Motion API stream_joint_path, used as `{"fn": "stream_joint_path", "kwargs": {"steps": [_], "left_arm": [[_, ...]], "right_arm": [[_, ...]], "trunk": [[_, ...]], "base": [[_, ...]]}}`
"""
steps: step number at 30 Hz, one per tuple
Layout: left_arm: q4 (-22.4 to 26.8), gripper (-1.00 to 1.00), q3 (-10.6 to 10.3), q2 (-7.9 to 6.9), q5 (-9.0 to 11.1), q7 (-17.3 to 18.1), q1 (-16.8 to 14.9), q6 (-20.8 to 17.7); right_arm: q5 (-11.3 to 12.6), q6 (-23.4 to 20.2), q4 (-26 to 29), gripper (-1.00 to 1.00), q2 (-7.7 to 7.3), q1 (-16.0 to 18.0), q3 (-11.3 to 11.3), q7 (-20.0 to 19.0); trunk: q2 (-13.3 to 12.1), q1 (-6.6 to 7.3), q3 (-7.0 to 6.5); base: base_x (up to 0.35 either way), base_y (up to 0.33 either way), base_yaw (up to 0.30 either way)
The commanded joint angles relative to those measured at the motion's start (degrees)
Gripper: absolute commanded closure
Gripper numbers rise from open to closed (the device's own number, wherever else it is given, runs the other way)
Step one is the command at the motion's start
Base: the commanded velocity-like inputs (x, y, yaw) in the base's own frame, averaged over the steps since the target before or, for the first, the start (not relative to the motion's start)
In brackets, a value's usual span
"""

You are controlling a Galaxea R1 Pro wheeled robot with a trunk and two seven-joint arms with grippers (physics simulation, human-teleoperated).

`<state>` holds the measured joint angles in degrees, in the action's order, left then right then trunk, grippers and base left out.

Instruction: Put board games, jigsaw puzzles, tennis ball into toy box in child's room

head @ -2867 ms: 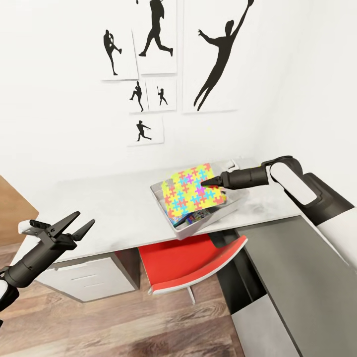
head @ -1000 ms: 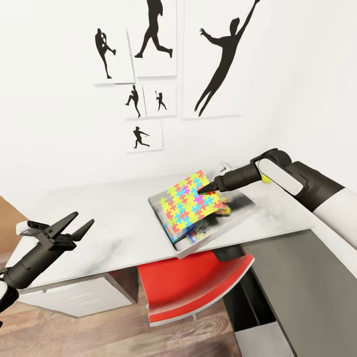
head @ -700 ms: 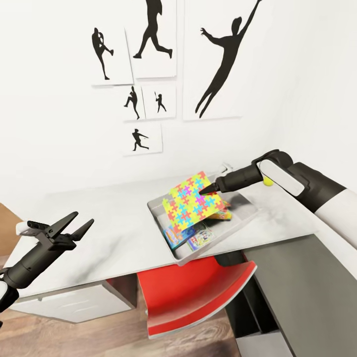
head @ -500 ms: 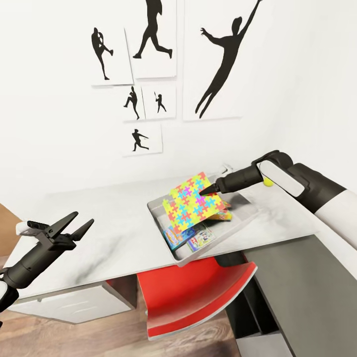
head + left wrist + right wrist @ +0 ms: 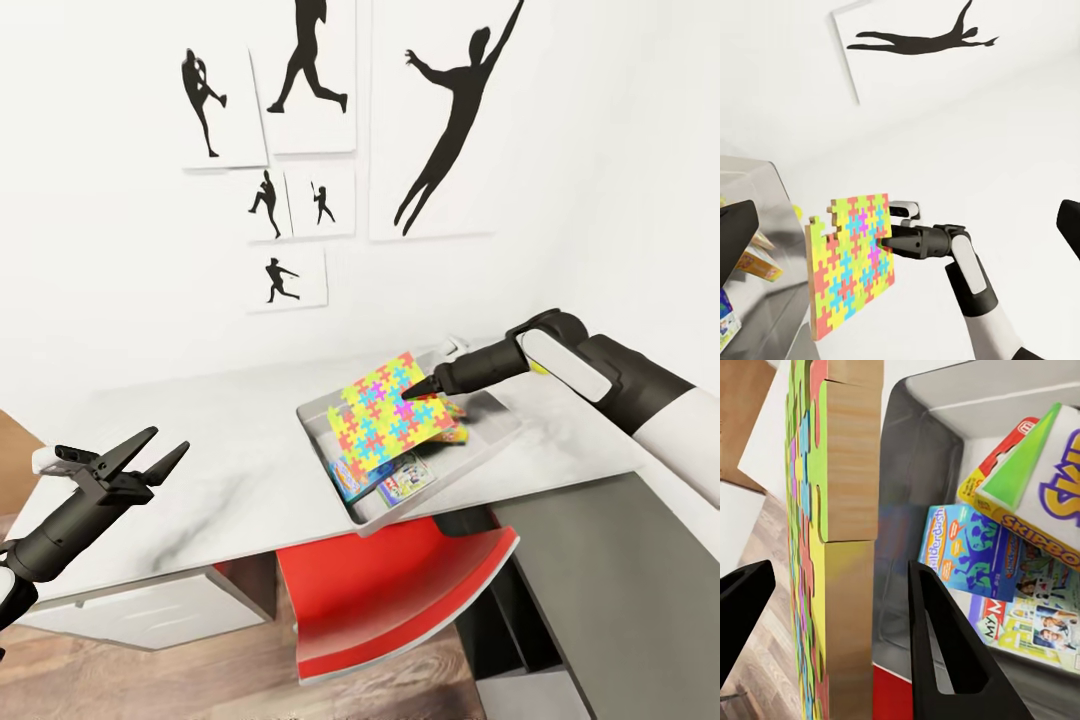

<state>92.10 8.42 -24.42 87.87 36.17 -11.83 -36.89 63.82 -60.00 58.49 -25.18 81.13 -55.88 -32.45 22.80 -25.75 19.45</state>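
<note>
right gripper [image 5: 412,392] jaws look pinched on the edge of a jigsaw puzzle [image 5: 388,413], though in the right wrist view there's daylight between one finger and the sheet, so i read the grip as loose or on the point of letting go. left gripper [image 5: 150,456] jaws spread wide, holding nothing, parked low off the near left end of the table [image 5: 200,450].

progress: puzzle hangs tilted over the toy box [image 5: 325,455], lower edge still above it. three board games [image 5: 1020,577] already lie in the box, overlapping. tennis ball [image 5: 541,364] shows as a yellow-green sliver behind the right forearm, on the table beyond the box, so i judge it still to do. can't tell whether the held sheet is one puzzle or two stacked; no other puzzle visible on the table.

right arm reaches in from the right, forearm near level, tip angled slightly down.
</note>
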Motion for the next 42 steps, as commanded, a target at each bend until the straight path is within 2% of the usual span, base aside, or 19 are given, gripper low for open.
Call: {"fn": "stream_joint_path", "kwargs": {"steps": [1, 42], "left_arm": [[0.01, -1.0, 0.02, -0.02, 0.37, -0.05, -0.04, -0.38], [0.0, -1.0, 0.02, -0.1, 0.36, 0.03, -0.04, -0.38]], "right_arm": [[-0.33, 0.0, -0.02, 1.0, 0.04, 0.1, -0.15, -0.5], [-0.37, 0.0, -0.05, 1.0, 0.16, 0.08, -0.1, -0.51]], "trunk": [[0.11, -0.03, 0.19], [0.11, -0.03, 1.86]], "base": [[0.0, 0.0, 0.0], [0.0, 0.0, 0.0]]}}
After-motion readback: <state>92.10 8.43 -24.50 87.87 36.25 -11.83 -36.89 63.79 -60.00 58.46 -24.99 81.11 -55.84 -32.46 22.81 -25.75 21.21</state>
